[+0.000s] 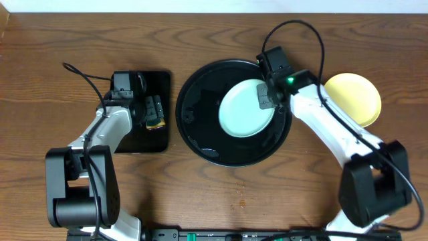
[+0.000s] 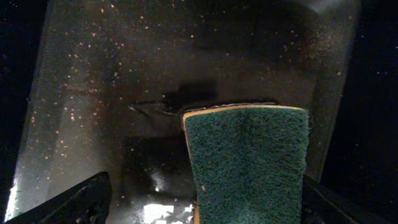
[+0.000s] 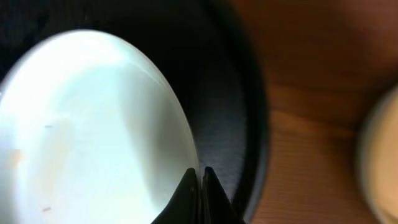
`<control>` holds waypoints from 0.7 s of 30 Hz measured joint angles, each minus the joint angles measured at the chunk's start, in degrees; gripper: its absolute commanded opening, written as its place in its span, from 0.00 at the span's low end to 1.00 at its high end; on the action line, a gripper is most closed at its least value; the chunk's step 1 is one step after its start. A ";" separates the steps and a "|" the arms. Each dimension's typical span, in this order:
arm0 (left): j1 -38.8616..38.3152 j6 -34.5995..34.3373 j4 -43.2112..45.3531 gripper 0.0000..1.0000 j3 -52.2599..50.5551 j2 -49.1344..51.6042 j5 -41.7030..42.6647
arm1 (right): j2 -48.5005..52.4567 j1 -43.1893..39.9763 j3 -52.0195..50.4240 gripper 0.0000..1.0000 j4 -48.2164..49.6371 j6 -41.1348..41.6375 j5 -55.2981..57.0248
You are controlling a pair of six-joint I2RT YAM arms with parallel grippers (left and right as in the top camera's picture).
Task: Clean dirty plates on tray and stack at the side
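Note:
A pale mint plate [image 1: 244, 110] lies in the right half of the large round black tray [image 1: 200, 134]. My right gripper [image 1: 267, 99] sits at the plate's right rim. In the right wrist view its fingers [image 3: 193, 193] are pressed together, shut on the edge of the mint plate [image 3: 93, 124] above the tray's floor [image 3: 224, 124]. A pale yellow plate [image 1: 353, 97] rests on the bare wood to the right of the tray. My left gripper [image 1: 152, 110] is open over a green sponge [image 2: 249, 162], which lies between its fingers, nearer the right one.
The sponge [image 1: 156, 112] lies in a small rectangular black tray [image 1: 160, 80] left of the round tray. In the left wrist view its glossy floor [image 2: 124, 93] is speckled. The yellow plate [image 3: 382, 155] shows blurred at the right edge of the right wrist view.

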 measured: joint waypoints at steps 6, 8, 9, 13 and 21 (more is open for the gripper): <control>0.00 0.00 0.00 0.91 0.00 0.00 0.00 | 4.92 0.26 -0.15 0.13 0.13 -0.79 -3.32; 0.00 0.00 0.00 0.91 0.00 0.00 0.00 | 5.99 0.31 -0.20 0.16 0.11 -1.03 -3.91; 0.00 0.00 0.00 0.91 0.00 0.00 0.00 | 6.34 0.31 -0.22 0.17 0.11 -1.11 -4.07; 0.00 0.00 0.00 0.91 0.00 0.00 0.00 | 7.15 0.35 -0.26 0.21 0.13 -1.07 -4.31; 0.00 0.00 2.89 0.91 -0.13 0.02 0.00 | 7.17 0.35 -0.26 0.22 -1.11 -1.07 -4.46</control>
